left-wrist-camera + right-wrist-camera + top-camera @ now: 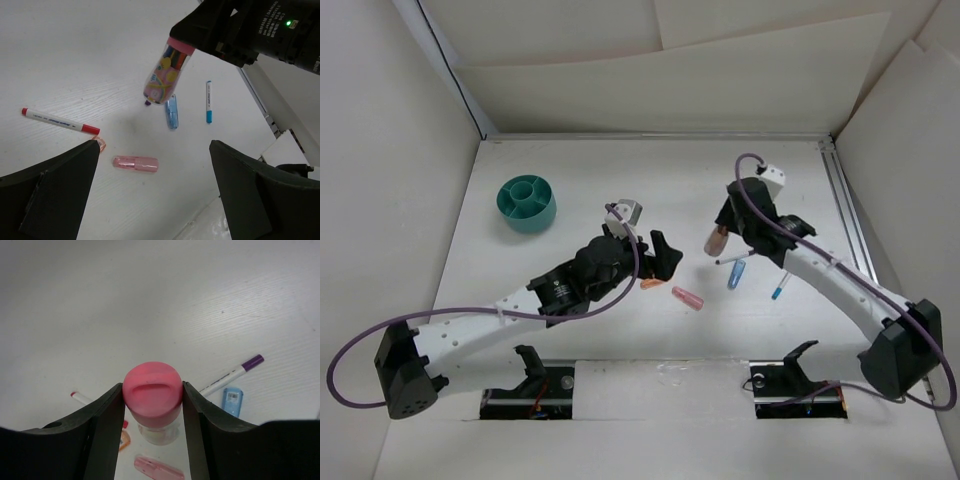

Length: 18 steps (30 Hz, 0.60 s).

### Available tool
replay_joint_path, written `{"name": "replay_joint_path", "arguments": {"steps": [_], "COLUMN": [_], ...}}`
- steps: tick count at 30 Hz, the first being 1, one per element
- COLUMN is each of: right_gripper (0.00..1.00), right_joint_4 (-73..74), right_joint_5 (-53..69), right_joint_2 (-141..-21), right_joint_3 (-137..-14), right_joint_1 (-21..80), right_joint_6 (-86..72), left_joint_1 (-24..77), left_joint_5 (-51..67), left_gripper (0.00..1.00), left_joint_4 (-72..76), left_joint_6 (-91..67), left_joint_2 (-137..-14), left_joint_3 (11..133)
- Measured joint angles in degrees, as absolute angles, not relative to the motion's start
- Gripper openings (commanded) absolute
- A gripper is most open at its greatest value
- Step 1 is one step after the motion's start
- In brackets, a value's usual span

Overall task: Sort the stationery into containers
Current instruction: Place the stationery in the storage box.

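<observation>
My right gripper [722,238] is shut on a clear tube with a pink cap [152,390], holding it cap up above the table; the tube also shows in the left wrist view [162,82]. Under and around it lie a pink piece [135,163], a light-blue piece [171,112], a blue pen [208,102], a white pen with a red cap [60,121], an orange piece [101,144] and a purple-tipped pen [232,374]. My left gripper [662,258] is open and empty, hovering just left of these. The teal cup [527,203] stands far left, its compartments empty.
White walls enclose the table on the left, back and right. A metal rail [845,215] runs along the right side. Two black stands [800,365] sit at the near edge by the arm bases.
</observation>
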<state>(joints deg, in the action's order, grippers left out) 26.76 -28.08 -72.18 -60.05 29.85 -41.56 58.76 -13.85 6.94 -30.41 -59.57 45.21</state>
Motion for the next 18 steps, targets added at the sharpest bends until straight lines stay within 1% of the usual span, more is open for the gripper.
{"name": "replay_joint_path", "arguments": {"steps": [3, 5, 11, 15, 18], "right_gripper": [0.23, 0.23, 0.23, 0.23, 0.22], "right_joint_4": [26.4, 25.8, 21.7, 20.9, 18.7], "right_joint_5": [-30.0, -31.2, -30.8, -27.9, -24.4], "right_joint_2": [-77.7, -83.3, -100.4, -105.3, -106.5], "right_joint_3": [-63.6, -66.8, -78.1, -83.1, -85.8], "right_joint_1": [34.9, 38.1, 44.1, 45.0, 45.1], "right_joint_6": [-40.2, -39.5, -35.6, -33.3, -30.5], "left_joint_1": [58.8, 58.8, 58.3, 57.1, 56.5], "left_joint_5": [-14.9, -16.1, -22.3, -24.9, -26.2], "left_gripper": [0.91, 0.87, 0.86, 0.86, 0.81], "left_joint_4": [5.3, 4.1, -1.7, -2.9, -2.9], "left_joint_6": [-30.7, -31.5, -35.7, -37.1, -37.2], "left_joint_2": [-59.5, -59.5, -57.8, -54.4, -52.1], "left_joint_3": [46.0, 46.5, 46.9, 46.8, 46.9]}}
